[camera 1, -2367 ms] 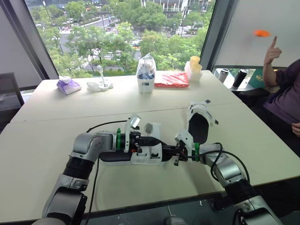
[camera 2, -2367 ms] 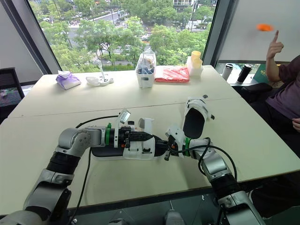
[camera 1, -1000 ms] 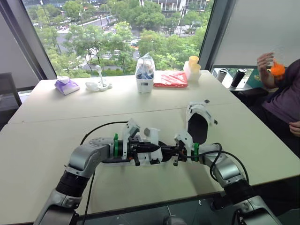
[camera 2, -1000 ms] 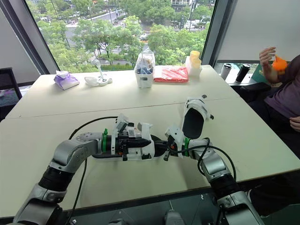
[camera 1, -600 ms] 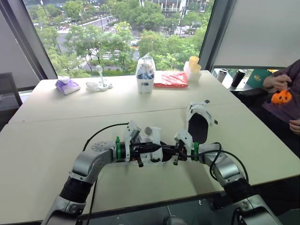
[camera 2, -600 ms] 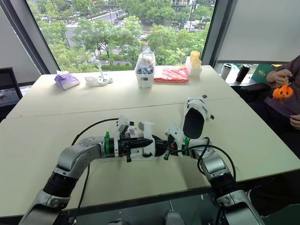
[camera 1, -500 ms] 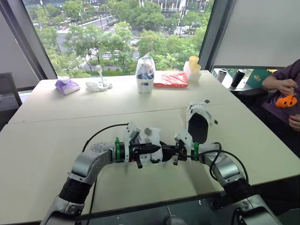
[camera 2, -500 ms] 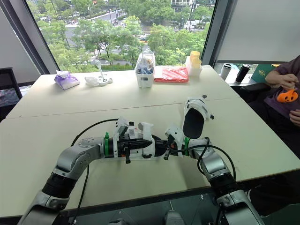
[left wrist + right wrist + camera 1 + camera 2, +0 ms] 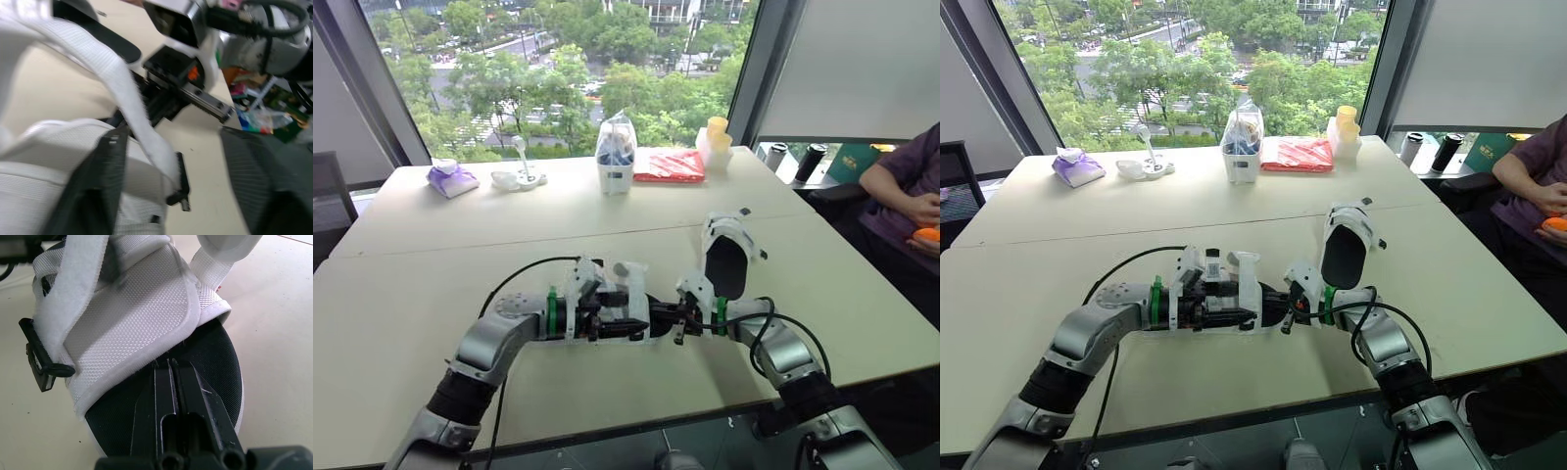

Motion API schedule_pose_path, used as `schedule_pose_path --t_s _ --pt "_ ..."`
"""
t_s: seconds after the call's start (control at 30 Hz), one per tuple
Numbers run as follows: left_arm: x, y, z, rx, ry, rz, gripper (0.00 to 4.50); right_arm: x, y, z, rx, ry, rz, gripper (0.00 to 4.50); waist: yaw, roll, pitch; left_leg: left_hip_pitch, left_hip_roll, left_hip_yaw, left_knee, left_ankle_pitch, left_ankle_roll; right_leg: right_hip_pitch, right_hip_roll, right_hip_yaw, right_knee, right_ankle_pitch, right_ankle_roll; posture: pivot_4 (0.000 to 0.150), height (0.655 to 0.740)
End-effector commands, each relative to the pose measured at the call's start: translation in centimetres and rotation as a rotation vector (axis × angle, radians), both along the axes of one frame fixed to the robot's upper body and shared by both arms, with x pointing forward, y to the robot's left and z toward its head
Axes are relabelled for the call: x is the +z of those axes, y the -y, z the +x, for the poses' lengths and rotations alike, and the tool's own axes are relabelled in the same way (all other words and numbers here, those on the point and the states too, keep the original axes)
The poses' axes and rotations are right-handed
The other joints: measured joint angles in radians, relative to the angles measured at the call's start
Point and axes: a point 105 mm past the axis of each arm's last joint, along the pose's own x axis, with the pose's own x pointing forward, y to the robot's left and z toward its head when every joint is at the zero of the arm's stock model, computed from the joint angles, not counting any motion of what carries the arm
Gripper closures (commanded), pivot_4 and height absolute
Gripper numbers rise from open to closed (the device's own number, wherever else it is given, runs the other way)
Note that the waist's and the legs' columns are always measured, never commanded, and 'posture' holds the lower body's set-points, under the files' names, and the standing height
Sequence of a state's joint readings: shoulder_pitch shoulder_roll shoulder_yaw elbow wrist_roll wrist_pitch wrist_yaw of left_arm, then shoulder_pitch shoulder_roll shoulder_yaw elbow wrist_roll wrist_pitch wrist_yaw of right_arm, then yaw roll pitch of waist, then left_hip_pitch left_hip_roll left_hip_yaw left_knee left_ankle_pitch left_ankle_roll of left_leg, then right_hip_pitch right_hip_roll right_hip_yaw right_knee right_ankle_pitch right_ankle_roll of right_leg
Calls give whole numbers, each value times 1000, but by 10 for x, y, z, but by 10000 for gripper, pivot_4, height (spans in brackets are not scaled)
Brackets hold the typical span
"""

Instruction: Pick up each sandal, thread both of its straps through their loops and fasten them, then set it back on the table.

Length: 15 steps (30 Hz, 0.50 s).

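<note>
Now your left wrist has rolled over since half a second ago, while the sandal (image 9: 127,323) lies where it was, on the near part of the table (image 9: 401,294), between your two grippers. Your left gripper (image 9: 171,142) has its fingers wide apart; a white strap (image 9: 122,83) runs between them and lies against one. Your right gripper (image 9: 169,363) has its fingers pressed together on the black footbed, tips at the hem of the white upper; whether they pinch it I cannot tell. At the far right, the person's hand (image 9: 922,208) has dropped lower, just above the orange object (image 9: 927,235).

You have two sandals in all. The second sandal (image 9: 729,257) lies just beyond your right gripper. One black cable (image 9: 524,265) loops over the table to the left. Along the far side stand one purple pouch (image 9: 455,178), one clear bag (image 9: 617,152), one red packet (image 9: 671,166) and, further right, two dark tumblers (image 9: 814,162).
</note>
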<state>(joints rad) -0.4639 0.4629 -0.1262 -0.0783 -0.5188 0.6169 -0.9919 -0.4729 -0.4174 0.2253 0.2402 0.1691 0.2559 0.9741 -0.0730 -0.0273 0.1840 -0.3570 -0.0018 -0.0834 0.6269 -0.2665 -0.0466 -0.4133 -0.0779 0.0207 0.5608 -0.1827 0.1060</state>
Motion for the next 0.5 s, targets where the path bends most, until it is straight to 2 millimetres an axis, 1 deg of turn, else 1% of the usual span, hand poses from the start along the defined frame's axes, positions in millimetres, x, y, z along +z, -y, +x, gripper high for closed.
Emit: schedule_pose_path --t_s 0.03,0.07,0.13,0.2,0.23,0.33,0.5 --pt "19 -16 -24 -38 -58 -74 12656 -49 8 -18 -5 -166 -119 45000 -1 0 0 0 0 0 -1 1 1 0 0 0 0 0 0 1500 7400" --pt "17 -19 -31 -49 -86 -69 12656 -49 9 -18 -3 -169 -121 45000 -1 0 0 1 0 0 -2 0 1 0 0 0 0 0 0 1500 7400" --pt "6 -27 -51 -93 -164 -18 12656 -50 9 -20 1 -173 -123 45000 0 0 0 1 0 0 -3 -1 0 -1 0 0 2 0 0 1500 7400" --pt "-3 -30 -67 -130 -227 24 12656 -51 9 -20 5 -176 -125 45000 2 -1 0 1 0 0 -4 -1 0 -2 0 0 3 0 0 1500 7400" --pt "-7 -30 -68 -128 -231 40 12656 -51 9 -20 8 -178 -126 45000 4 -1 -1 0 0 0 -4 -1 0 -3 0 0 3 0 0 1500 7400" --pt "-19 -26 -61 -85 -222 69 12656 -52 8 -20 17 -180 -131 45000 4 0 -1 0 0 0 -3 -1 0 -4 -1 0 3 0 0 1500 7400" --pt "-33 -17 -52 -49 -238 61 12656 -50 7 -19 22 -176 -134 45000 2 -1 -1 -1 0 1 -2 -1 -1 -3 -1 0 -1 0 0 1500 7400"
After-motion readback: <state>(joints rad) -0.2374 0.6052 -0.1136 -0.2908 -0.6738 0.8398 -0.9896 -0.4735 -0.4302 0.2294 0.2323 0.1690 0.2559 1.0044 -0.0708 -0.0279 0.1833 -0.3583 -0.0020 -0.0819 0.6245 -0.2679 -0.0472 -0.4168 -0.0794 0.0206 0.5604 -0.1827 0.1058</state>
